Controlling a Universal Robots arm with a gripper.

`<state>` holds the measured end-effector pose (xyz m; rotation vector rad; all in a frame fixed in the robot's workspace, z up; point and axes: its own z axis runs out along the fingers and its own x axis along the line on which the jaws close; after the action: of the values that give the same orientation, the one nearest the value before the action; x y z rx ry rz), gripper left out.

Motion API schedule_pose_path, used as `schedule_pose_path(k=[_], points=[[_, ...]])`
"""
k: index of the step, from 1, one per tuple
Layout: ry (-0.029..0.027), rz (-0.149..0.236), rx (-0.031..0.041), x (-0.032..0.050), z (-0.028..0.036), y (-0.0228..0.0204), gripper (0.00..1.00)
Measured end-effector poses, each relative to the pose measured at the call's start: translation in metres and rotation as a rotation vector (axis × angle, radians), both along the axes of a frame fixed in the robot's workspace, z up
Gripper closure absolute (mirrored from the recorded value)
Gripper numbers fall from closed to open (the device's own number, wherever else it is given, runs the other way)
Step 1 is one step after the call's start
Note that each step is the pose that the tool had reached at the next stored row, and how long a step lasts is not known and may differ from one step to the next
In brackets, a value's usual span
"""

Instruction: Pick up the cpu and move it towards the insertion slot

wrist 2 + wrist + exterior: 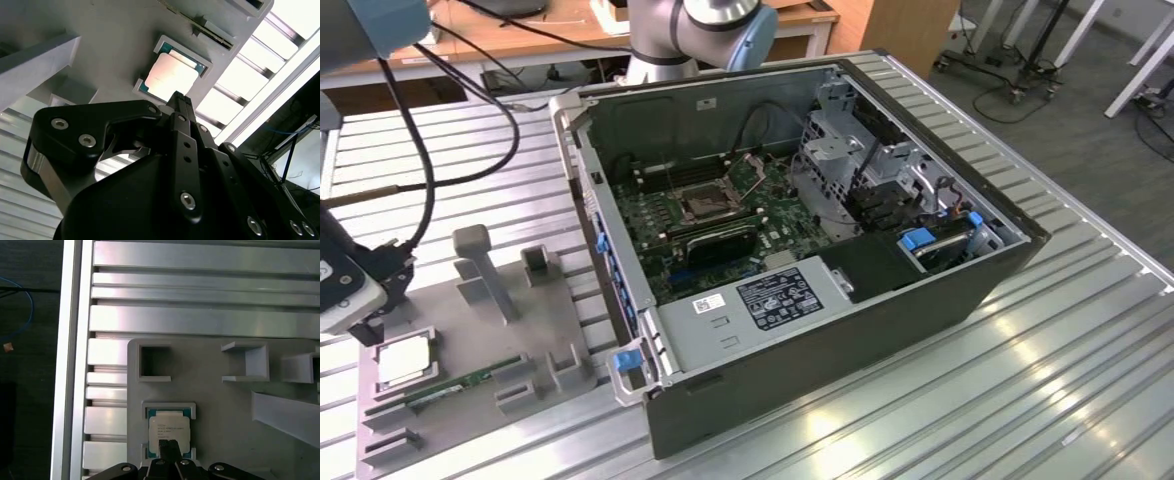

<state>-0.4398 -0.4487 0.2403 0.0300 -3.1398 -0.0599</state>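
Observation:
The cpu [403, 358] is a small square chip with a silvery top. It lies flat in a shallow pocket of the grey fixture plate [480, 330] at the exterior view's left. In both wrist views the cpu [172, 76] [169, 428] sits just beyond the fingertips. My gripper [371, 322] [179, 98] [170, 446] hangs a little above the chip's near edge, its two thin black fingers pressed together with nothing between them. The insertion slot [706, 200] is a square silver-framed socket on the green board inside the open computer case.
The open computer case [854, 320] fills the middle of the slatted metal table [1014, 400]. Upright grey posts [476, 265] and empty pockets stand on the fixture plate. A green memory stick [454, 385] lies beside the chip. Black cables [420, 130] hang near the arm.

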Motion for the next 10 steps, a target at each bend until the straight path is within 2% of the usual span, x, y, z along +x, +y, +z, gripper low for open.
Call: schedule_pose_path(k=[10], points=[[0.0005, 0.000, 0.0001, 0.0035, -0.0139, -0.0053, 0.89]])
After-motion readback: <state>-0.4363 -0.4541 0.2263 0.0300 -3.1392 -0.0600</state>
